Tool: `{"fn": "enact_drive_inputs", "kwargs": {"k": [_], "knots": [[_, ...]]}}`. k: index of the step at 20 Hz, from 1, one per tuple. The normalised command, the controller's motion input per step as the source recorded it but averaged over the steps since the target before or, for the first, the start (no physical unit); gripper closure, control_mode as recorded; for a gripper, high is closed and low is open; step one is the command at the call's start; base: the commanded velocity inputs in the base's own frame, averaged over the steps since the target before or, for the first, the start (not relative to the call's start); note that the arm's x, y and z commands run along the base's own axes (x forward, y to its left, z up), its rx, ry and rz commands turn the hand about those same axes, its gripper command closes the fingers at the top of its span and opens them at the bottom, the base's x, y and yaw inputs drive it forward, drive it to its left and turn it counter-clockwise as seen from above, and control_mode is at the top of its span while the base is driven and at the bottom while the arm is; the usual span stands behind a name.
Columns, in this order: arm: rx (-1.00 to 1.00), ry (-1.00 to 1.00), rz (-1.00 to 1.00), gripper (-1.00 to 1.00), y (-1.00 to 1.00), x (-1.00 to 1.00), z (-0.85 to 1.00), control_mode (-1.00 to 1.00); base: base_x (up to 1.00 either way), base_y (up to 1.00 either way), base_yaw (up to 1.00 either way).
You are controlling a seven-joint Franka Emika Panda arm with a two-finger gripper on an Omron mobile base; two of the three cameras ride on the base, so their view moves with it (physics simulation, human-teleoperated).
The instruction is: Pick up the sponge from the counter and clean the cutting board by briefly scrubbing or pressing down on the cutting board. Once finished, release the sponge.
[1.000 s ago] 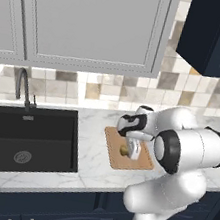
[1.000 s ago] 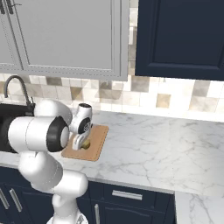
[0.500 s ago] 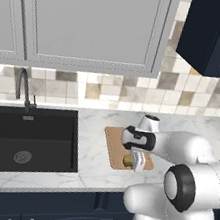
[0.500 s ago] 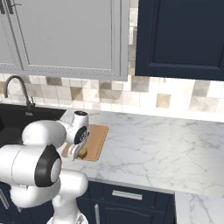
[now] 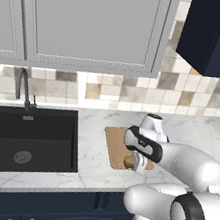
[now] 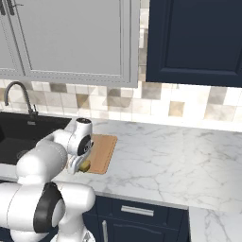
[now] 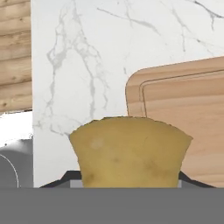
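A: Where is the small mustard-yellow sponge with the wavy sides?

B: Clenched in the robot's two-finger pincer. In the hand view the yellow block sits right at the bottom, with the dark finger tips showing at either side of it, so the pincer is grasping the sponge.

A: And in the base views?

B: In the left base view a bit of yellow peeks out under the white hand, at the near edge of the flat light-brown wooden cutting board with rounded corners. In the right base view the sponge shows below the hand, by the near left corner of the board.

A: Is it pressed onto the wood?

B: I cannot tell. It is low over the board's near edge, but whether it touches is hidden by the hand.

A: What does the hand view show past the sponge?

B: One rounded corner of the board, with its thin groove along the edge, and the white marble-look tabletop with faint grey veins beside it.

A: What else is around?

B: The board lies on the tabletop, to the right of the black sink basin with its dark curved tap, above navy cabinets.
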Motion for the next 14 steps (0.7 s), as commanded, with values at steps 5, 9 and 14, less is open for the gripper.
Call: {"fn": "enact_drive_inputs", "kwargs": {"k": [5,9,14], "knots": [[0.00,0.12,-0.07,1.00,0.25,0.06,0.24,-1.00,0.00,0.00,0.00],[-0.01,0.10,-0.02,1.00,0.23,0.00,-0.01,-1.00,0.00,0.00,0.00],[-0.01,0.07,0.00,1.00,0.26,0.07,-0.12,-1.00,0.00,0.00,0.00]]}}
